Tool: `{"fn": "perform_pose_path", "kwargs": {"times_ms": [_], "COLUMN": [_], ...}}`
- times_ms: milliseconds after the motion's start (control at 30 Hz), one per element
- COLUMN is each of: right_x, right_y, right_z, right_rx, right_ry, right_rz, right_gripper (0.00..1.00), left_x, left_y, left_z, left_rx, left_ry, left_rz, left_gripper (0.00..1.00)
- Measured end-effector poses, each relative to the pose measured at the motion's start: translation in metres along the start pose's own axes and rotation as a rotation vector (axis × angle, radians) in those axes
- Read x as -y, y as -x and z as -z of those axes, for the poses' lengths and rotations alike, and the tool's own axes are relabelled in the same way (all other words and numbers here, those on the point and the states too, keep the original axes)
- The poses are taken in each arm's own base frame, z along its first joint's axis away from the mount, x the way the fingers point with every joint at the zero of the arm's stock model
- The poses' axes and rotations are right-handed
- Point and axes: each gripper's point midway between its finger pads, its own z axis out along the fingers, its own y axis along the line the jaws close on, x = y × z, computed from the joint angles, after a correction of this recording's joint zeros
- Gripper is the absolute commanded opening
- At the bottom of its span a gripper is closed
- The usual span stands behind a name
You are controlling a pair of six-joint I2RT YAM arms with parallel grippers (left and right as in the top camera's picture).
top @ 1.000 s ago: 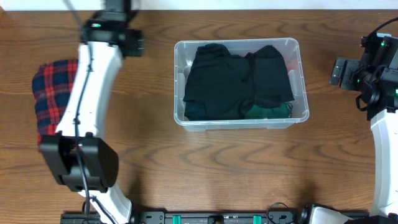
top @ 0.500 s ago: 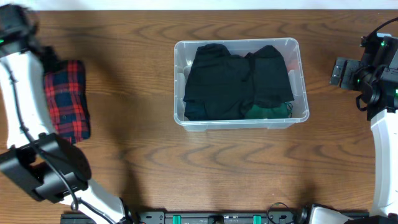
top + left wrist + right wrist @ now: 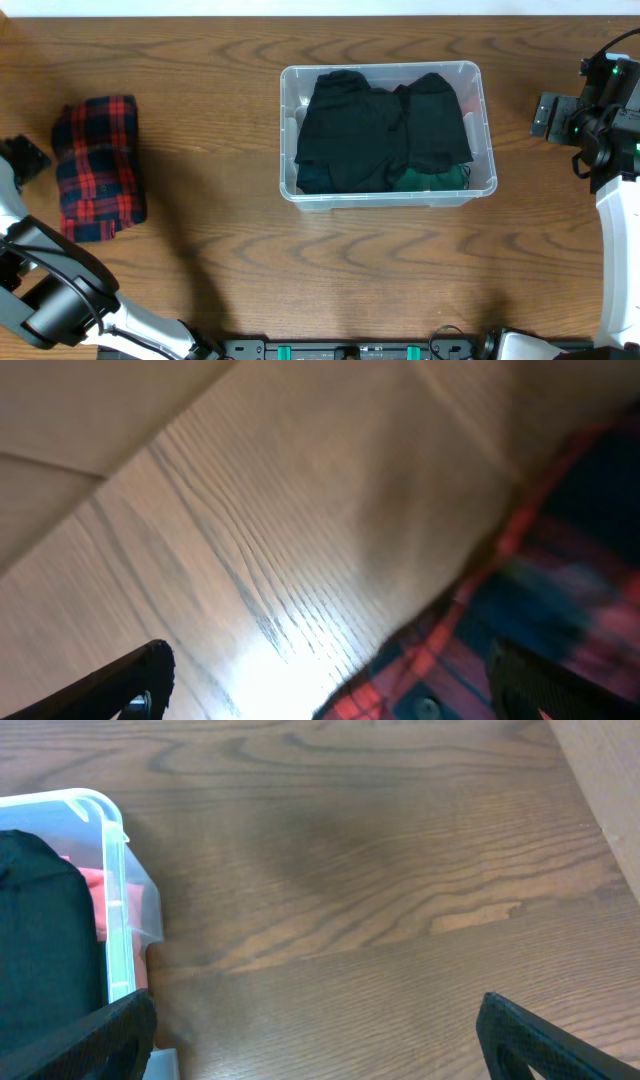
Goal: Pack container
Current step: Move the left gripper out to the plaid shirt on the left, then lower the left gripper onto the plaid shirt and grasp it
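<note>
From above there is one container (image 3: 289,130) in the middle of the table (image 3: 300,260). It is full of black clothes (image 3: 380,130), with one bit of green cloth (image 3: 432,180) at the front. One red and blue checked cloth (image 3: 97,165) lies far off to the left. There are two arms: the left arm (image 3: 50,300) by the left edge and the right arm (image 3: 612,215) by the right edge.

In the left wrist view, the left gripper (image 3: 330,685) is wide open and holds nothing. The checked cloth is just under it.

In the right wrist view, the right gripper (image 3: 320,1040) is wide open too, and holds nothing. One corner of the container shows on the left.

A second ago the left arm lay across the checked cloth. It has swung away to the left edge, so the whole cloth shows now. The container and the right arm have not moved.
</note>
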Motion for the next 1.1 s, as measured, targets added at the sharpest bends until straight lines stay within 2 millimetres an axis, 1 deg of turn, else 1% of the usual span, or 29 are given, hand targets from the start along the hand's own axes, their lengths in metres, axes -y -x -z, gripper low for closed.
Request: {"fn": "perform_pose_path", "kwargs": {"times_ms": [67, 100, 133, 200, 233, 300, 333, 367, 567, 733, 833, 933, 1100], "right_x": [0.0, 0.0, 0.0, 0.0, 0.0, 0.0, 0.0, 0.0, 0.0, 0.0, 0.0, 0.0, 0.0], "right_y": [0.0, 0.0, 0.0, 0.0, 0.0, 0.0, 0.0, 0.0, 0.0, 0.0, 0.0, 0.0, 0.0], "right_z": [0.0, 0.0, 0.0, 0.0, 0.0, 0.0, 0.0, 0.0, 0.0, 0.0, 0.0, 0.0, 0.0], "right_rx": [0.0, 0.0, 0.0, 0.0, 0.0, 0.0, 0.0, 0.0, 0.0, -0.001, -0.001, 0.0, 0.0], "right_ry": [0.0, 0.0, 0.0, 0.0, 0.0, 0.0, 0.0, 0.0, 0.0, 0.0, 0.0, 0.0, 0.0], "right_rz": [0.0, 0.0, 0.0, 0.0, 0.0, 0.0, 0.0, 0.0, 0.0, 0.0, 0.0, 0.0, 0.0], "right_gripper": [0.99, 0.99, 0.99, 0.99, 0.99, 0.99, 0.99, 0.99, 0.99, 0.99, 0.99, 0.99, 0.99], "left_x": [-0.006, -0.007, -0.009, -0.011, -0.012, -0.013, -0.013, -0.013, -0.011, 0.001, 0.012, 0.018, 0.021], "left_y": [-0.012, -0.016, -0.021, -0.03, -0.034, -0.04, -0.042, -0.044, -0.044, -0.041, -0.048, -0.059, -0.068], "left_z": [-0.014, -0.018, -0.024, -0.034, -0.038, -0.043, -0.045, -0.047, -0.051, -0.055, -0.064, -0.074, -0.076], "left_rx": [-0.013, -0.017, -0.021, -0.024, -0.026, -0.028, -0.029, -0.026, -0.007, 0.005, -0.02, -0.057, -0.091], "left_ry": [0.003, 0.003, 0.005, 0.005, 0.006, 0.007, 0.007, 0.006, 0.0, -0.068, -0.117, -0.143, -0.158], "left_rz": [0.015, 0.019, 0.032, 0.044, 0.052, 0.059, 0.062, 0.057, 0.06, 0.02, -0.017, -0.043, -0.057], "left_gripper": [0.94, 0.86, 0.7, 0.47, 0.38, 0.24, 0.13, 0.06, 0.06, 0.06, 0.06, 0.06, 0.06]}}
